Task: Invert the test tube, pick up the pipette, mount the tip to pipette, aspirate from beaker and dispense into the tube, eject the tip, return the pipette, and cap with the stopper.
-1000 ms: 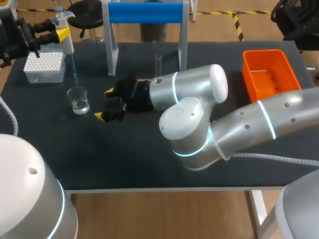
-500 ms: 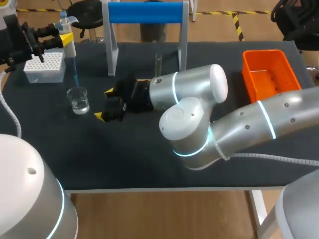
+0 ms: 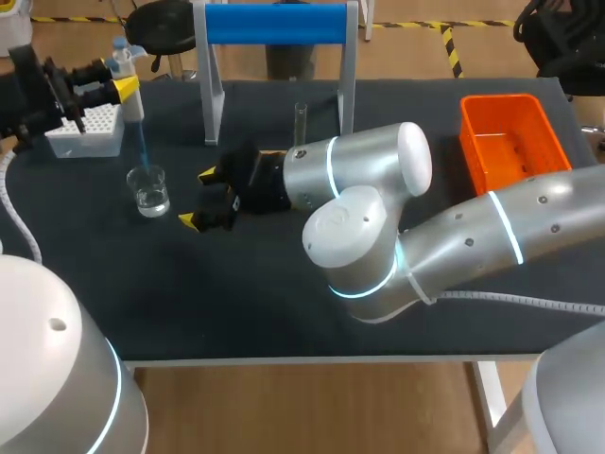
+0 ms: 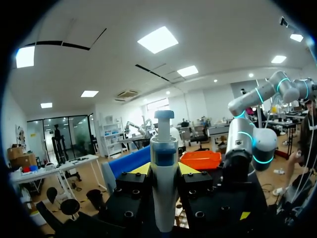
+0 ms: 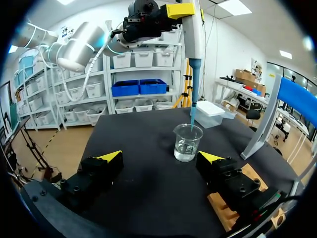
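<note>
My left gripper (image 3: 121, 85) hangs over the table's far left, shut on the white pipette (image 3: 132, 99). The pipette's blue tip (image 3: 142, 142) slants down into the glass beaker (image 3: 149, 189), which holds a little clear liquid. In the left wrist view the pipette (image 4: 163, 183) stands upright between the left gripper's (image 4: 164, 169) fingers. My right gripper (image 3: 203, 199) lies low and open just right of the beaker; in its own view the beaker (image 5: 187, 143) stands ahead of the right gripper (image 5: 161, 157), with the tip (image 5: 192, 116) dipping into it. A clear test tube (image 3: 301, 121) stands upright behind my right arm.
A white tip box (image 3: 85, 128) sits at the far left under the left arm. A blue-topped rack (image 3: 274, 24) stands at the back middle, an orange bin (image 3: 510, 142) at the back right. A wooden block (image 5: 247, 198) lies under my right gripper's finger.
The left arm has carried the pipette slightly down, bringing its blue tip lower into the beaker. The right arm has not moved.
</note>
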You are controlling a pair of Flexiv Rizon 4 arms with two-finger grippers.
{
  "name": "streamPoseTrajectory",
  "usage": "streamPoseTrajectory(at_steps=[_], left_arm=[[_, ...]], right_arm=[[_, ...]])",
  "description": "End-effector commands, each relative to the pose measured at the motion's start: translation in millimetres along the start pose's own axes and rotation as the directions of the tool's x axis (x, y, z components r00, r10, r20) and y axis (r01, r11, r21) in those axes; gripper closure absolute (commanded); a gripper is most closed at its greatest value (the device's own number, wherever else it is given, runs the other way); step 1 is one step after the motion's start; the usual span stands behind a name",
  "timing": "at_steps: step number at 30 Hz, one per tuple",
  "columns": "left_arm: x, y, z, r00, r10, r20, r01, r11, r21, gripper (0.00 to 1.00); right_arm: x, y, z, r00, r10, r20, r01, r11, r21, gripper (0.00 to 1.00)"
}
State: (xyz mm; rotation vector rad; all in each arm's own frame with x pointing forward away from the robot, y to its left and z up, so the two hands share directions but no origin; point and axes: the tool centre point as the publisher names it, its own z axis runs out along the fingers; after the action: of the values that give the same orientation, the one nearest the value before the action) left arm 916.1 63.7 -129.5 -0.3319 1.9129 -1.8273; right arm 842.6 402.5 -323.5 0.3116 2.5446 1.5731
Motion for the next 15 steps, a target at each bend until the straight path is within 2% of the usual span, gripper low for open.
streamPoseTrajectory(at_steps=[1, 15], left_arm=[[-0.9, 4.4, 2.9, 1.000, 0.000, 0.000, 0.000, 1.000, 0.007, 1.00], [2.5, 20.7, 3.6, 1.000, 0.006, 0.017, -0.005, 1.000, -0.004, 1.00]], right_arm=[[-0.4, 0.4, 0.6, 1.000, 0.000, -0.002, 0.000, 1.000, 0.003, 0.00], [-0.4, 0.4, 0.6, 1.000, 0.000, -0.002, 0.000, 1.000, 0.003, 0.00]])
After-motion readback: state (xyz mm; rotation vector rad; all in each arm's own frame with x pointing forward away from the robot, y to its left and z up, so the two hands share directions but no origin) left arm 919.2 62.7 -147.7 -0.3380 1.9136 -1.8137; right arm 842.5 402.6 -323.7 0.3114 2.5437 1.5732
